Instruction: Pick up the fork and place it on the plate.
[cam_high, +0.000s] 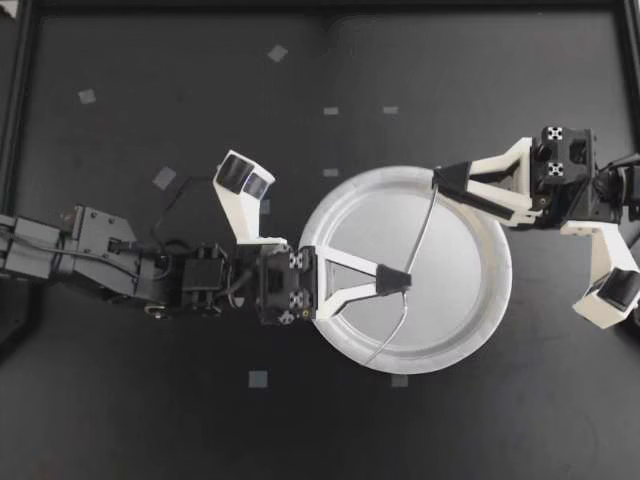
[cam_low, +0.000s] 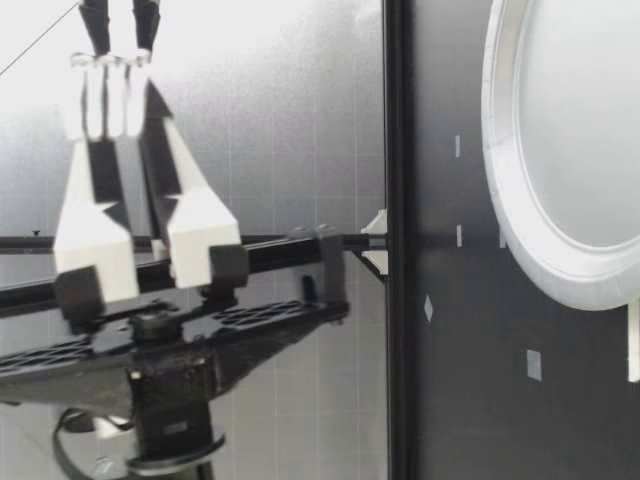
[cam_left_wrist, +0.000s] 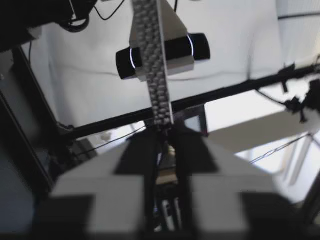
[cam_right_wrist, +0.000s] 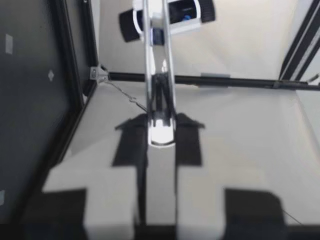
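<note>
- The fork (cam_high: 421, 236), thin and silvery, was held above the plate (cam_high: 470, 330) and gripped at two places along its length.
- My left gripper (cam_high: 396, 281) was clenched on the fork near its middle. The fork's lower part curved on beyond those fingertips toward the plate's rim.
- My right gripper (cam_high: 444, 183) was clenched on the fork's other end, just inside the rim on that arm's side.
- Whether the fork touched the plate could not be told.
- The round white plate lay on the dark table (cam_high: 150, 400), beneath both grippers' fingertips.
</note>
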